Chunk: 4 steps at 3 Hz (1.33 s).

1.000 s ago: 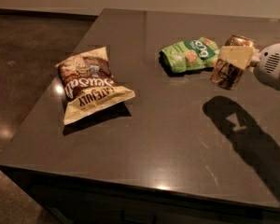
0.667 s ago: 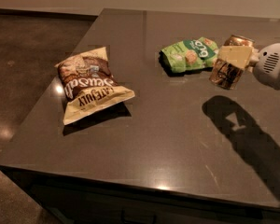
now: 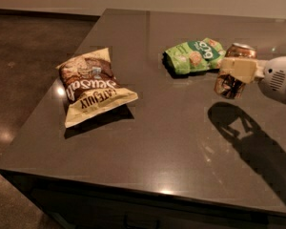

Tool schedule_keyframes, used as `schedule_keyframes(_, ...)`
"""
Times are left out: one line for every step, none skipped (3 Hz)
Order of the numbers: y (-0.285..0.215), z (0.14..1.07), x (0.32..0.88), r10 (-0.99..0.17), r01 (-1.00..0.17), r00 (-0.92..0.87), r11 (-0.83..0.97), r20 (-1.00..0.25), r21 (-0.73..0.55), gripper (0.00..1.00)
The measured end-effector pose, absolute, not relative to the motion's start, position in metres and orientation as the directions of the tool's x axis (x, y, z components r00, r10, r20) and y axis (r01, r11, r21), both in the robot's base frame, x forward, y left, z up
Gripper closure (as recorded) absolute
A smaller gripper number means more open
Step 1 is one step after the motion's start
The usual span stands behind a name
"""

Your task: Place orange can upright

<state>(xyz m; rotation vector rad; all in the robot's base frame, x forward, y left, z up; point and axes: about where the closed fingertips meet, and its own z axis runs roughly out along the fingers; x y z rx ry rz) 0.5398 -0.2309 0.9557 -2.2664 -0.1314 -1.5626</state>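
Note:
The orange can [image 3: 232, 82] has a copper body with dark markings and a silver top rim. It is held nearly upright above the dark table [image 3: 181, 142], at the right side of the camera view. My gripper [image 3: 237, 70] comes in from the right edge and is shut on the can, its cream finger [image 3: 238, 68] across the can's middle. The can's shadow falls on the table below and to the right, so it is off the surface.
A green snack bag [image 3: 195, 55] lies just left of the can. A brown and cream chip bag [image 3: 90, 86] lies at the left of the table. The table's left edge drops to a dark floor [image 3: 24, 66].

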Motion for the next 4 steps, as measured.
schedule_keyframes(-0.228, 0.949, 0.531, -0.089, 0.349, 0.34, -0.912, 0.936, -0.214, 1.0)
schedule_keyframes(-0.224, 0.941, 0.522, -0.071, 0.398, 0.315, -0.896, 0.946, -0.2, 1.0)
schedule_keyframes(-0.217, 0.934, 0.512, -0.06, 0.448, 0.273, -0.875, 0.96, -0.182, 1.0)
schedule_keyframes(-0.21, 0.93, 0.506, -0.053, 0.485, 0.239, -0.859, 0.969, -0.167, 1.0)
